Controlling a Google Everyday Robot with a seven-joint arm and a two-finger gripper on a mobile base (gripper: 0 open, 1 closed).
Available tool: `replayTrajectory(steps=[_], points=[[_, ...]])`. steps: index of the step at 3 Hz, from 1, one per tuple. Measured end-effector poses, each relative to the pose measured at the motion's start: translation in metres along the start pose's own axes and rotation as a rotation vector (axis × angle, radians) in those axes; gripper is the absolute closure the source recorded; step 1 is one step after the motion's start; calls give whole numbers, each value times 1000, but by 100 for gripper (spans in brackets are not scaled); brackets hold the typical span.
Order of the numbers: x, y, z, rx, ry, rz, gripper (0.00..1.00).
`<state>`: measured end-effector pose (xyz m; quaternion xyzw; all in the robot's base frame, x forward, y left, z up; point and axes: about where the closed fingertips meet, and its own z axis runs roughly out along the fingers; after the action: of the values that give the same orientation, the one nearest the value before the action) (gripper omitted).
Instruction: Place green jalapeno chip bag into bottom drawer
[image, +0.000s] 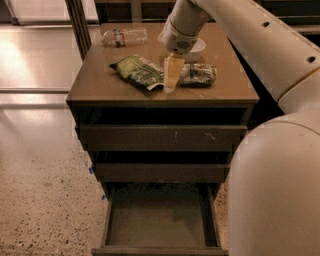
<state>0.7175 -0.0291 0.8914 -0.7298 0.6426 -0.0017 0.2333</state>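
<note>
chip bag (136, 71) lying aslant, pincer (169, 86) at its right end

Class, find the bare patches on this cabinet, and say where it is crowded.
Bare: the cabinet top, left front, bordered by the green jalapeno chip bag and water bottle; the open bottom drawer. Crowded: centre, gripper between bag and rolled packet.

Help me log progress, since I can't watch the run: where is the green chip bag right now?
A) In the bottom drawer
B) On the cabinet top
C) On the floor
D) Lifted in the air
B: the chip bag lies flat on the cabinet top, the gripper is low over the top at the bag's right end, and the bottom drawer stands open below.
</note>
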Motion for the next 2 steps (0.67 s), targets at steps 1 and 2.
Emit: replayTrajectory(steps=[1, 2], points=[[-2, -4, 5, 3, -6, -5, 0], [-12, -24, 23, 15, -35, -30, 0]])
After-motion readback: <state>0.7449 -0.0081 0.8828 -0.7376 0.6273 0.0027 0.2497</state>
